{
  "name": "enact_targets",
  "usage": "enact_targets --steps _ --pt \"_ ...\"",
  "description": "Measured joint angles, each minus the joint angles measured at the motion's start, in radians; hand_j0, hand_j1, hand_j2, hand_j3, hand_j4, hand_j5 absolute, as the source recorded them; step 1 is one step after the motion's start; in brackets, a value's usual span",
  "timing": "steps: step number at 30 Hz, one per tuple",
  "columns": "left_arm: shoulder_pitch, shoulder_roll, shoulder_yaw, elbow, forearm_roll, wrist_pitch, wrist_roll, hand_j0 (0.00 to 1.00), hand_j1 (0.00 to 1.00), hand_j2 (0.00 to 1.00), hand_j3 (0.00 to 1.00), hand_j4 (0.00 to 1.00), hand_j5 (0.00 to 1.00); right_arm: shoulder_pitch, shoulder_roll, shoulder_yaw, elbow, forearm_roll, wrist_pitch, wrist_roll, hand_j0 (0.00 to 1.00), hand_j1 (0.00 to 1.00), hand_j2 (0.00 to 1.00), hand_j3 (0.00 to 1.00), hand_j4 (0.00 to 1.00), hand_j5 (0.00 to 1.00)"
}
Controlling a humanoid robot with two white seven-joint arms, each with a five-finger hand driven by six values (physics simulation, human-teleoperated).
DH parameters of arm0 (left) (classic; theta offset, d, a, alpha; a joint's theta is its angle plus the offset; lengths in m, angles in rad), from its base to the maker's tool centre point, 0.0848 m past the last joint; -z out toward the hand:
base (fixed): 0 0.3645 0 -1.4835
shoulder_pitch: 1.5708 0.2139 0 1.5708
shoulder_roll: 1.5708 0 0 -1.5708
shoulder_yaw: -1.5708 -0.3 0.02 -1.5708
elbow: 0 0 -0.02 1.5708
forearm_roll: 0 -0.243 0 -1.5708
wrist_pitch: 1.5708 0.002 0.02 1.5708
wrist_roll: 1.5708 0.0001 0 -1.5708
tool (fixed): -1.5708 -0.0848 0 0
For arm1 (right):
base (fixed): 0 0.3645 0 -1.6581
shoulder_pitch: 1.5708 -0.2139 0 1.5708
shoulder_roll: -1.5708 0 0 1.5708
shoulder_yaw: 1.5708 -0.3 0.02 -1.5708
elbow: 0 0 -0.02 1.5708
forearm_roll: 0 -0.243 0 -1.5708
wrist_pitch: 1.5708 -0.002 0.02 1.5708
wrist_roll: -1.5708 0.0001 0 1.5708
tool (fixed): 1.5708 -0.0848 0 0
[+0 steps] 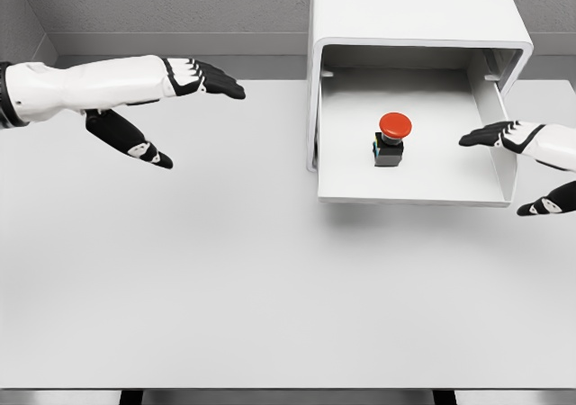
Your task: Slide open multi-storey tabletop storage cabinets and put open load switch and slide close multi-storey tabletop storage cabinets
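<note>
While the left hand (180,94) hovers over the white table (225,279) at the left, fingers spread and holding nothing, the storage cabinet (414,18) stands right of centre with its drawer (409,189) pulled out. Inside the drawer sits the red-capped load switch (391,139), upright. Farthest right, the right hand (526,157) reaches over the drawer's right wall, fingers extended, grasping nothing.

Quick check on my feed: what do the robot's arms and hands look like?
Both arms are smooth white shells. The left hand and right hand have black fingers with small white plates on the knuckles and thumbs. A dark ribbed joint shows on the left arm at the picture's edge. No cables visible.
</note>
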Motion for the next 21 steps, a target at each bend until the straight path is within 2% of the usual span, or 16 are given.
enact_targets --steps 21 --pt "0.0 0.001 0.0 0.014 -0.015 0.0 0.0 1.0 1.0 1.0 1.0 1.0 1.0 -0.018 0.04 -0.001 -0.005 0.001 0.0 0.009 1.0 1.0 1.0 1.0 1.0 1.0"
